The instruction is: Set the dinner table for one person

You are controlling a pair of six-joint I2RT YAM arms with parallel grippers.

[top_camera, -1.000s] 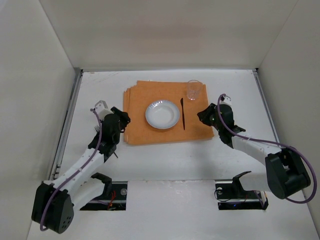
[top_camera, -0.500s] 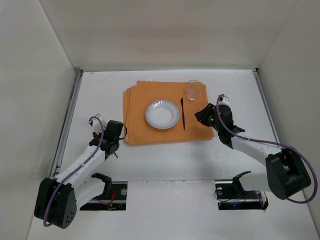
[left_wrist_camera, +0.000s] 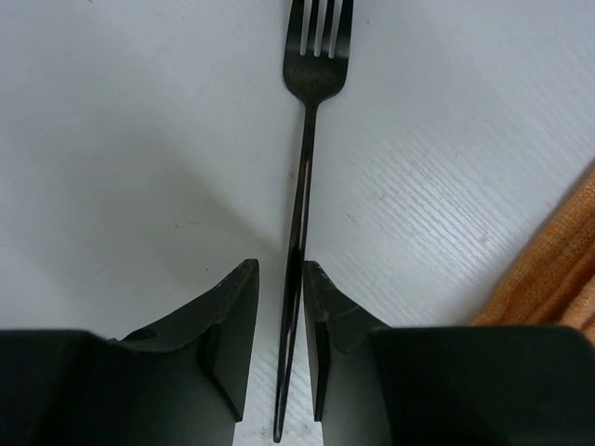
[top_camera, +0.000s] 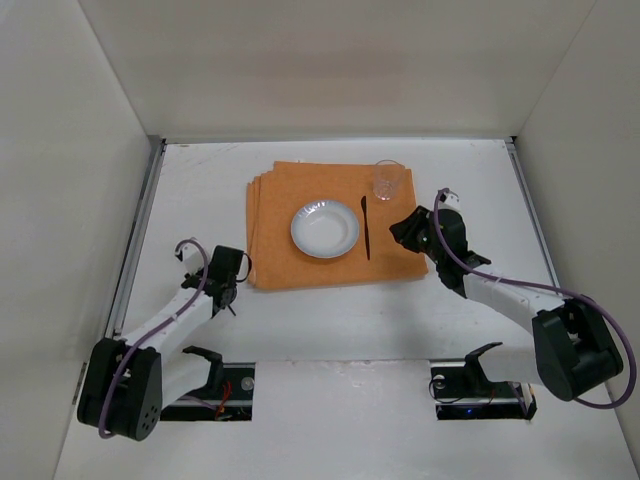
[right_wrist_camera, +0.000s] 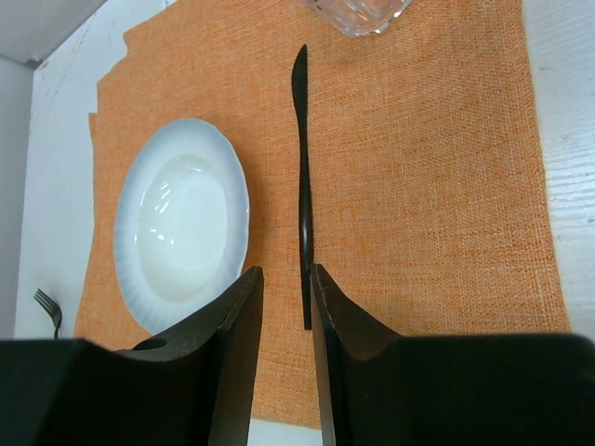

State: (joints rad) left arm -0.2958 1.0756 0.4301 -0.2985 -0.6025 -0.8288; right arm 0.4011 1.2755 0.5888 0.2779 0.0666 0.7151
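Observation:
A black fork (left_wrist_camera: 307, 130) lies flat on the white dinner table (top_camera: 330, 320) just left of the orange mat (top_camera: 300, 180), tines pointing away. My left gripper (left_wrist_camera: 279, 269) (top_camera: 225, 258) straddles the fork's handle end, narrowly open, with table showing between the left finger and the handle. On the mat sit a white plate (top_camera: 325, 228), a black knife (top_camera: 365, 228) to its right and a clear glass (top_camera: 388, 180) at the far right corner. My right gripper (right_wrist_camera: 286, 271) (top_camera: 397, 228) hovers narrowly open over the mat to the right of the knife. The fork's tines (right_wrist_camera: 46, 311) peek out left of the mat.
Metal rails (top_camera: 135, 250) run along the table's side edges, and white walls enclose the table on three sides. The mat's frayed left edge (left_wrist_camera: 558, 269) lies close to the right of the left gripper. Plate (right_wrist_camera: 181, 223) and glass (right_wrist_camera: 358, 14) sit close to the knife.
The left arm has drawn back toward its base, from beside the mat's left edge to a lower, nearer spot. The right arm has barely shifted.

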